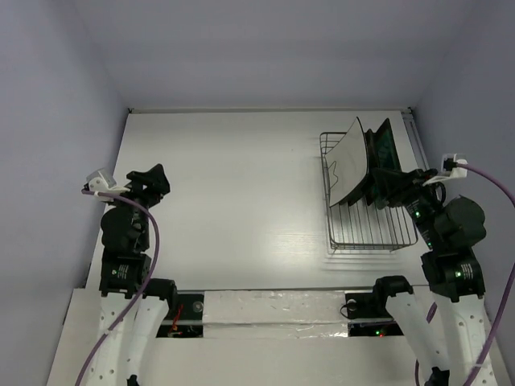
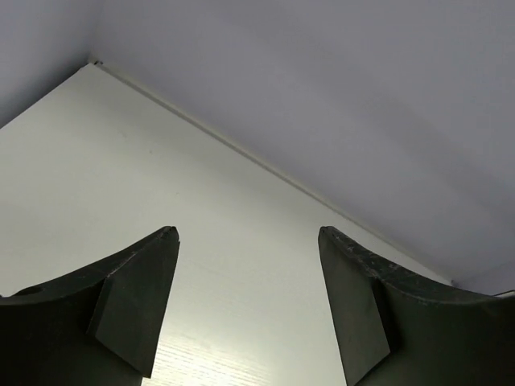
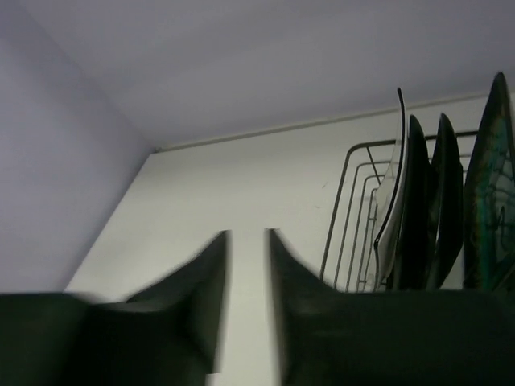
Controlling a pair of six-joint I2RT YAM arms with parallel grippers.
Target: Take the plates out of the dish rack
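White table (image 1: 225, 177): left tool (image 2: 248, 235) gapes wide, empty; right tool (image 3: 248, 235) barely parted, empty.

Black arms (image 1: 125, 241), white lower links (image 1: 133, 330), purple cables (image 1: 154, 241)

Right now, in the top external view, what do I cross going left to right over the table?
left gripper → dish rack, at its left rim → white plate → teal plate → right arm, at its gripper.
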